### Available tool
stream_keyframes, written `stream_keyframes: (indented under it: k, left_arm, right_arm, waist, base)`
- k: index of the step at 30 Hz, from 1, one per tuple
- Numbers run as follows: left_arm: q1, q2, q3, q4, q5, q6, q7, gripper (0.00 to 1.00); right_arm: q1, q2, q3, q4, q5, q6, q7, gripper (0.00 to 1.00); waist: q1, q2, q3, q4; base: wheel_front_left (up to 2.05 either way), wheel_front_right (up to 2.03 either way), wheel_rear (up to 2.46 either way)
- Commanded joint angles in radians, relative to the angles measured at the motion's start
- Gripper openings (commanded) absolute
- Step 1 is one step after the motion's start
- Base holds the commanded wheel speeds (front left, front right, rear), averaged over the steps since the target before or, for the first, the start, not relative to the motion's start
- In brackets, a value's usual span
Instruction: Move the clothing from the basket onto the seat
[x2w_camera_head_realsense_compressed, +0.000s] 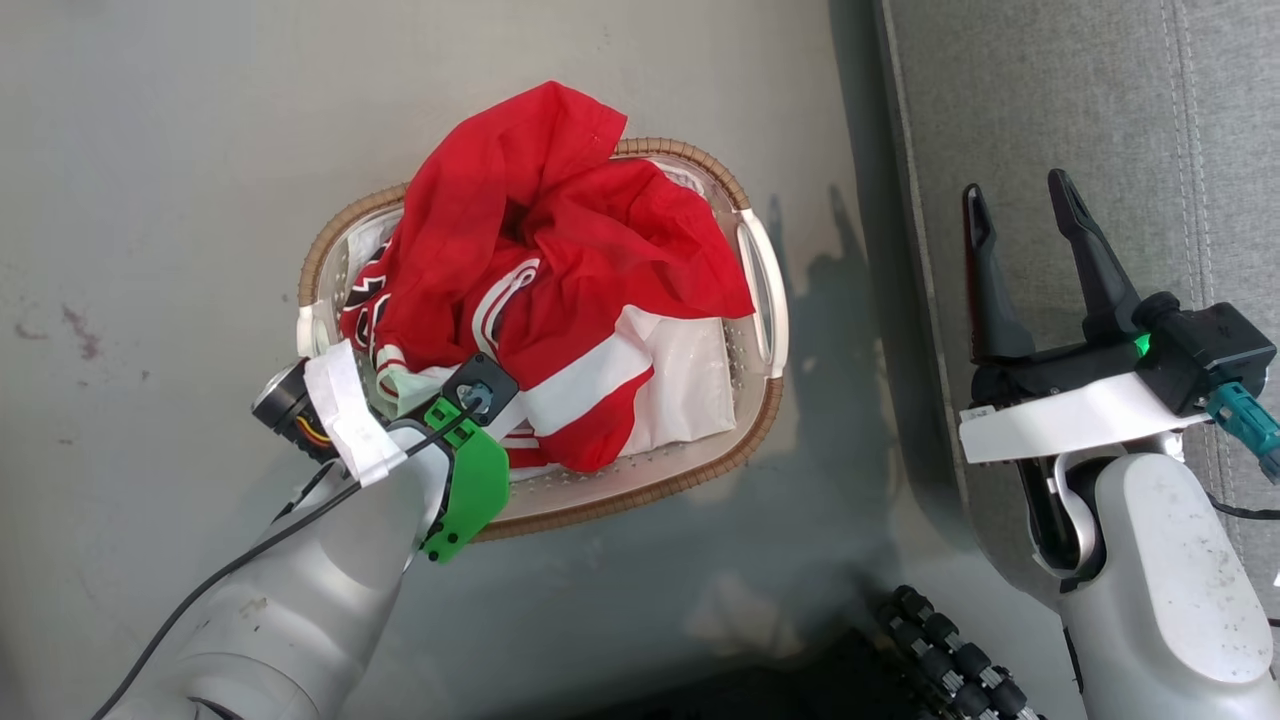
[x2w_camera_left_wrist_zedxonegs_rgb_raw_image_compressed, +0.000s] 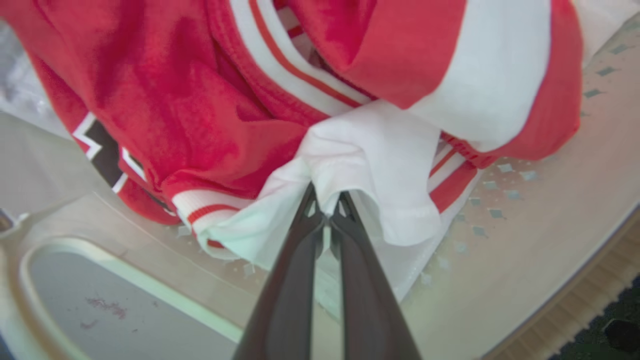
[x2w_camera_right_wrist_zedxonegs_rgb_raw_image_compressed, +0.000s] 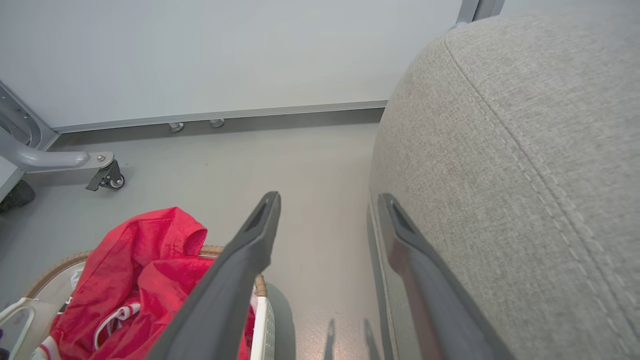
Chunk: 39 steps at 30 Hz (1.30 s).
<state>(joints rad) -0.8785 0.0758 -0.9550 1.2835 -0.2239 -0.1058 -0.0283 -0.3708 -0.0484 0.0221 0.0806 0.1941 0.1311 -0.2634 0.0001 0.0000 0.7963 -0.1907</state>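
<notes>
The basket (x2w_camera_head_realsense_compressed: 700, 465) was set on the grey floor (x2w_camera_head_realsense_compressed: 150, 150) just left of the seat (x2w_camera_head_realsense_compressed: 1050, 100). In the head view its long axis ran left to right, with one handle toward the seat. The clothing (x2w_camera_head_realsense_compressed: 560, 300) was heaped inside it, and a red peak was draped over the far rim, pointing away from the robot. The left gripper (x2w_camera_left_wrist_zedxonegs_rgb_raw_image_compressed: 325, 200) was lowered into the near left end of the basket and clenched on a white fold (x2w_camera_left_wrist_zedxonegs_rgb_raw_image_compressed: 370, 150) at the heap's edge. Whether that fold belonged to the red garments could not be told. The right gripper (x2w_camera_head_realsense_compressed: 1015, 190) was held released, fingers spread, over the seat's rounded edge. A castor leg (x2w_camera_right_wrist_zedxonegs_rgb_raw_image_compressed: 107, 177) was seen beyond the basket by the wall.
</notes>
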Motion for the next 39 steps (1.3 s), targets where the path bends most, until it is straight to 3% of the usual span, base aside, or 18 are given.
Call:
stream_keyframes:
  k: [1,14,27,31,39]
  left_arm:
    - [-0.001,0.0,-0.003,0.002,-0.002,0.0,-0.011,0.0]
    - [0.043,-0.009,-0.031,-0.001,-0.01,-0.002,-0.128,0.0]
    - [0.083,-0.007,-0.016,-0.07,-0.06,-0.008,-0.231,0.0]
    - [0.092,0.015,-0.004,-0.132,-0.065,-0.006,-0.238,0.0]
    - [0.129,0.099,0.037,-0.383,-0.05,0.013,-0.236,0.0]
  right_arm:
    - [0.003,-0.004,0.001,0.005,0.004,-0.001,-0.002,1.0]
    - [0.028,-0.004,-0.014,0.025,-0.019,-0.001,-0.002,1.0]
    - [0.094,-0.004,-0.045,0.049,-0.082,-0.001,-0.002,1.0]
    - [0.127,-0.004,-0.053,0.058,-0.097,-0.001,-0.002,1.0]
    - [0.196,-0.004,-0.061,0.077,-0.125,-0.001,-0.002,1.0]
  waist:
    - [-0.0001,0.0,-0.008,-0.002]
    - [-0.0001,0.0,-0.095,0.035]
    - [-0.0001,0.0,-0.286,0.104]
    - [-0.0001,0.0,-0.358,0.123]
    - [-0.0001,0.0,-0.496,0.15]
  base:
    - [0.0,0.0,0.0]
    - [0.0,0.0,0.0]
    - [0.0,0.0,0.0]
    - [0.0,0.0,0.0]
    - [0.0,0.0,0.0]
